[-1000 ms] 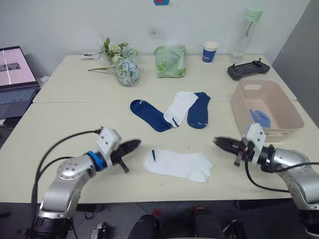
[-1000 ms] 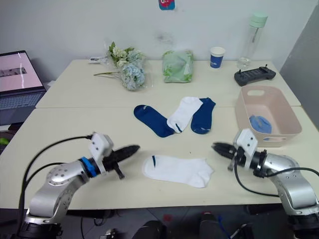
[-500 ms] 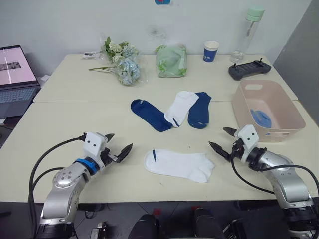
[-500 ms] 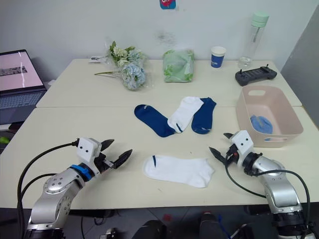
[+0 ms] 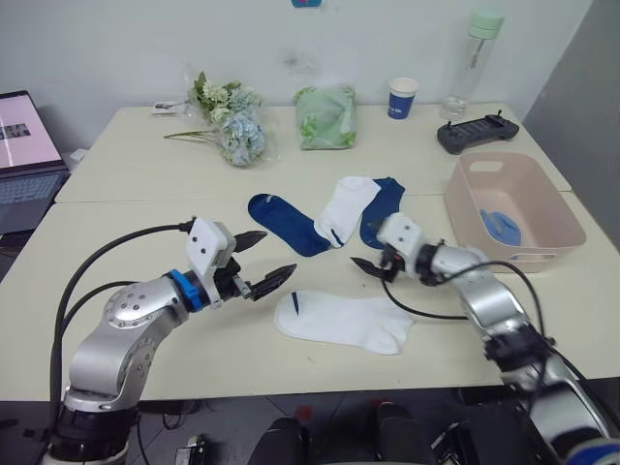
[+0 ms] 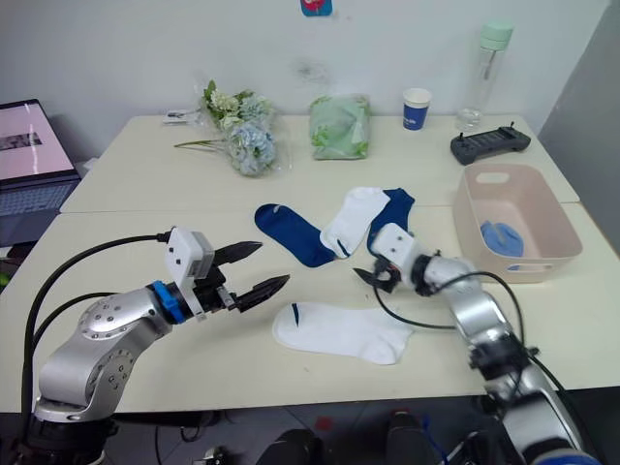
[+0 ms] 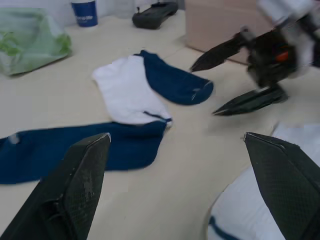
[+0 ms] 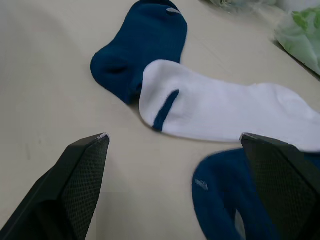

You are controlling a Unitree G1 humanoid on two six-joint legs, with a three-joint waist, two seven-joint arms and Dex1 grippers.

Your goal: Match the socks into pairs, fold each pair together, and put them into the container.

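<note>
Both pincers gape wide: left pincer (image 5: 260, 260), right pincer (image 5: 373, 263), seemingly above table.

No legible text, labels or numbers anywhere

Two white socks lie on the surface (image 5: 116, 232): one (image 5: 344, 323) low in the centre of the frame, the other (image 5: 346, 207) just above it. Two navy socks flank that upper white one, one (image 5: 286, 222) to its left and one (image 5: 380, 210) to its right. One light blue bundle (image 5: 504, 229) sits in the single pink container (image 5: 512, 212) at right; how many socks it holds cannot be told. Along the top stand one blue cup (image 5: 402, 98), one bottle (image 5: 477, 53), one green cloth bundle (image 5: 326, 116), one bunch of flowers (image 5: 229, 124) and one controller (image 5: 477, 133). One laptop (image 5: 23, 155) shows at the left edge.
</note>
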